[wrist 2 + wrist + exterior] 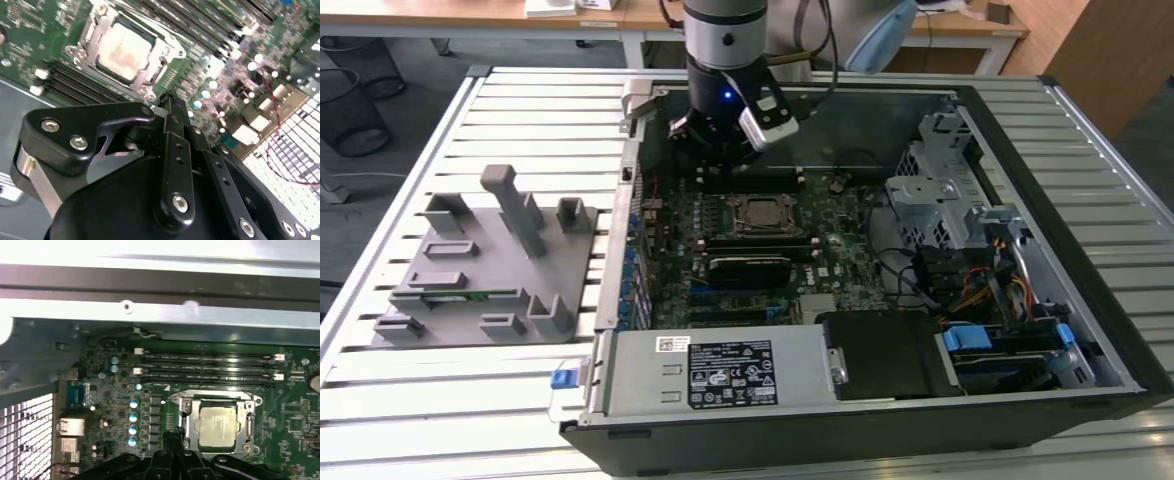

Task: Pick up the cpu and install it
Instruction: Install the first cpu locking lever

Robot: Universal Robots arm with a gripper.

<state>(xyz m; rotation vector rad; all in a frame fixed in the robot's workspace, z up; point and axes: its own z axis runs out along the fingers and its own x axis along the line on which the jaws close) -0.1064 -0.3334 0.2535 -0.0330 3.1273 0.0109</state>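
Our claw (169,97) hangs clenched and empty inside the far part of the open computer case (1101,240), over the motherboard (841,250). Memory slots (205,359) and the metal socket frame (252,402) crowd the cpu (216,426), seated in its socket. We judge it light, stiff and fragile, best gripped by its bare edges, never the underside.

Hand (173,436) (169,100) cut off by picture edge in both wrist views. In first wrist view it hides a corner of the socket frame (218,396). Exterior view: cpu (758,213) too small for surface detail.
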